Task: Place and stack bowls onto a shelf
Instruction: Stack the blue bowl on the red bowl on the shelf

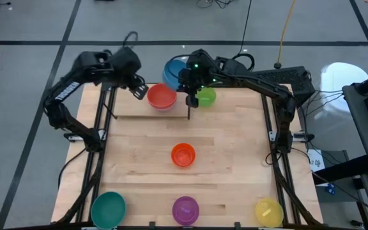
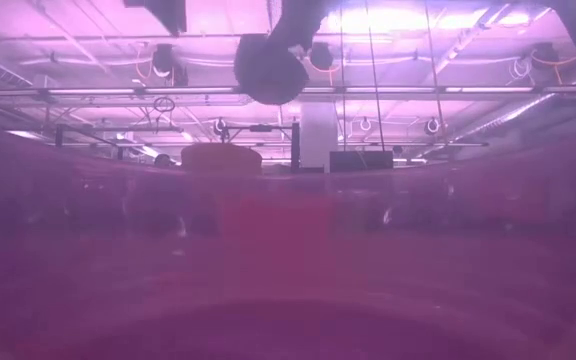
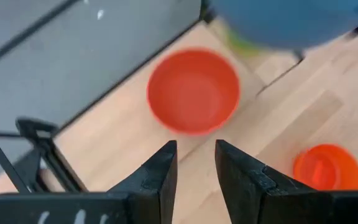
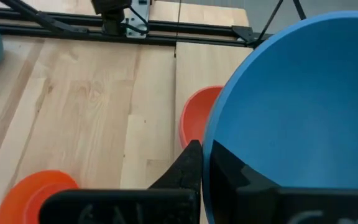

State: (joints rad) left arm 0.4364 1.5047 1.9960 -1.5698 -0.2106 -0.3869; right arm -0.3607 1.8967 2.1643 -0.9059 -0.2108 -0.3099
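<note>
A blue bowl (image 1: pixel 173 70) hangs in the air at the table's far end, and my right gripper (image 4: pixel 205 149) is shut on it. Below it a red bowl (image 1: pixel 161 97) and a lime green bowl (image 1: pixel 205 97) rest on their bases, the red one on the shelf (image 1: pixel 241 105) and the green one on the table to the right of it. My left gripper (image 3: pixel 196 165) hovers open just left of the red bowl (image 3: pixel 193 90), with nothing between its fingers. On the table an orange bowl (image 1: pixel 183 154) sits in the middle. Teal (image 1: pixel 108 208), purple (image 1: pixel 186 209) and yellow (image 1: pixel 268 211) bowls line the near edge. My right gripper pinches the blue bowl's rim (image 4: pixel 211 134), one finger (image 4: pixel 188 165) outside the wall and the other inside the hollow. The bowl is lifted clear of the shelf and tilted, its opening turned toward the wrist camera.
Black metal rods (image 1: pixel 101 128) run along both sides of the table, and one upright rod (image 1: pixel 189 110) stands between the red and green bowls. Bare wood lies between the shelf and the orange bowl. The low view is covered by a purple haze.
</note>
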